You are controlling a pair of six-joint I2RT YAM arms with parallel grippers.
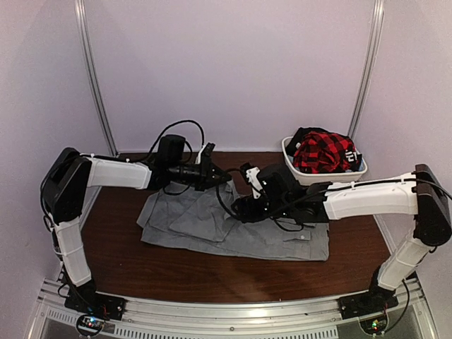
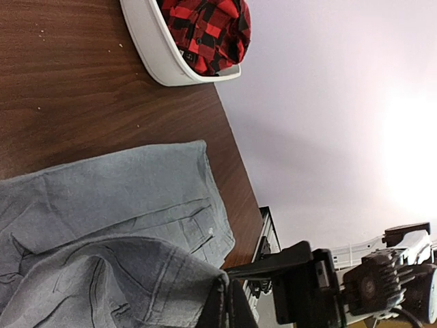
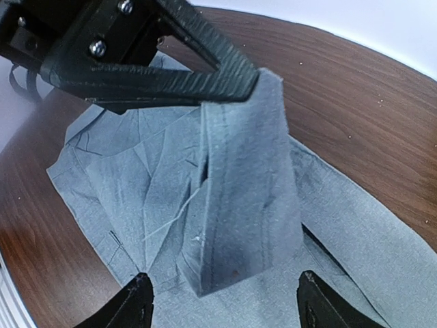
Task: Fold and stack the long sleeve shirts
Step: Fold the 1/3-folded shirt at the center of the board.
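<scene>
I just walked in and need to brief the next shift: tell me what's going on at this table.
The left tool is shut on an edge of the light-grey button-up shirt, holding one fold of it up while the rest lies spread on the wooden table. The right tool faces that raised fold with its jaws open, gripping nothing. A red-and-black plaid shirt sits crumpled in the white basket at the far right. Nothing is folded or stacked yet.
</scene>
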